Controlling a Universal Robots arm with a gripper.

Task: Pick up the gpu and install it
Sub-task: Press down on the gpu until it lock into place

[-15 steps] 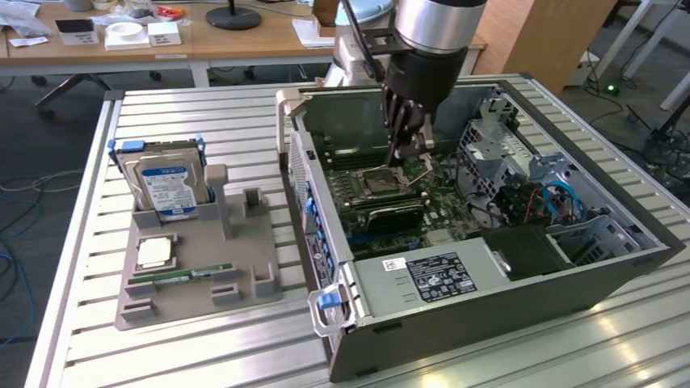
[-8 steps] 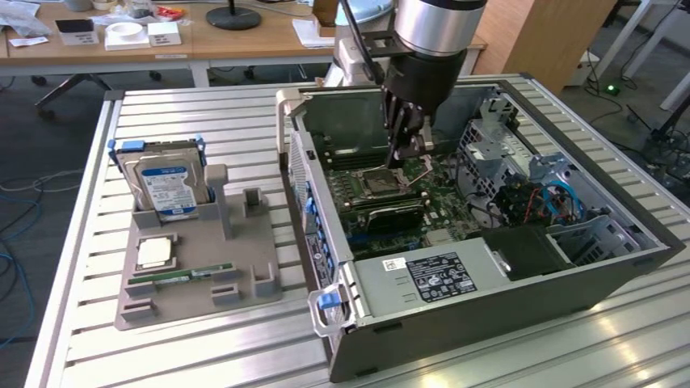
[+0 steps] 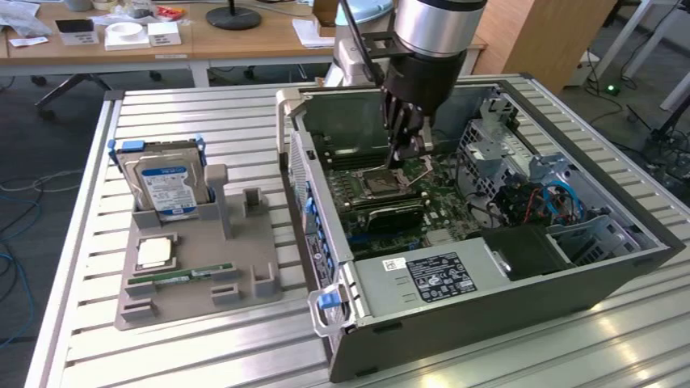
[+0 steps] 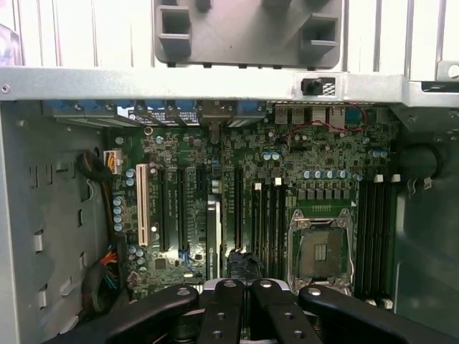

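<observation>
At the left of the exterior view we see a grey tray [image 3: 199, 279] holding a hard drive [image 3: 167, 187], partly hidden by its stand. Right of it lies the open case [image 3: 431, 283]. The gpu [image 3: 386, 217] sits at frame centre on the motherboard [image 3: 361, 190], dark and hard to make out. Above it, in the upper centre, the gripper [image 3: 401, 158] hangs with fingers [image 4: 231, 308] drawn together, empty; the arm is cut off at the top edge.

The arm's gripper [image 3: 408, 153] hangs inside the open computer case [image 3: 603, 271], just above the motherboard [image 3: 372, 194]. The gpu [image 3: 386, 216] stands in a slot below it. A hard drive [image 3: 167, 187] rests upright in the grey holder [image 3: 258, 283] at the exterior view's left.
</observation>
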